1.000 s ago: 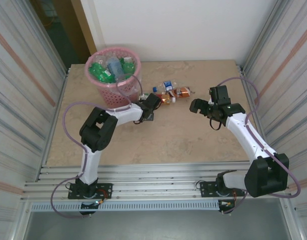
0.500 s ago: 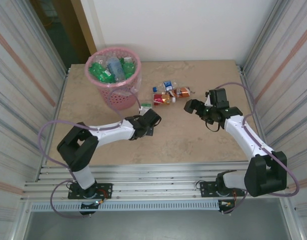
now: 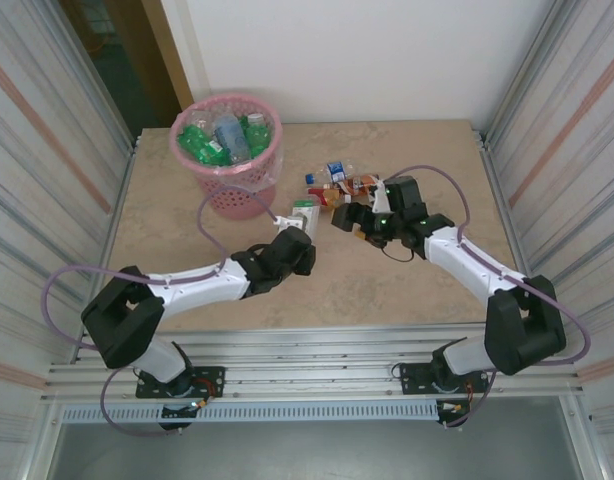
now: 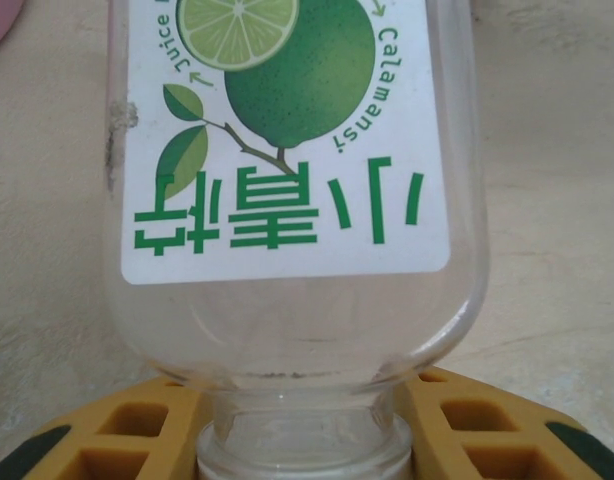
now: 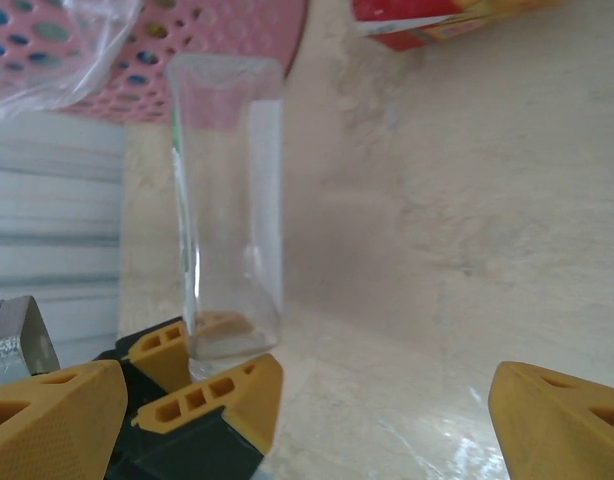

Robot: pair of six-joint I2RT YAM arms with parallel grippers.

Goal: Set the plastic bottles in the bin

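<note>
My left gripper (image 3: 299, 232) is shut on the neck of a clear plastic bottle (image 4: 287, 200) with a white lime label, and its yellow fingers (image 4: 117, 430) flank the neck. That bottle (image 3: 305, 212) stands out over the table, just right of the pink lattice bin (image 3: 249, 180). The bin holds several green and clear bottles (image 3: 225, 135). My right gripper (image 3: 345, 218) is open, close to the held bottle (image 5: 227, 200) on its right and facing it. Nothing is gripped in the right gripper (image 5: 307, 430). A few more bottles (image 3: 339, 180) lie in a cluster behind it.
The bin's wall and liner (image 5: 187, 60) show behind the held bottle in the right wrist view. A red-and-yellow labelled bottle (image 5: 427, 20) lies on the table beyond. Metal side walls (image 3: 57, 200) close in the table left and right.
My left arm has swung up and out, carrying the lime bottle away from the bin side toward the table's middle. My right gripper has moved left toward it, its jaws narrowing a little.
</note>
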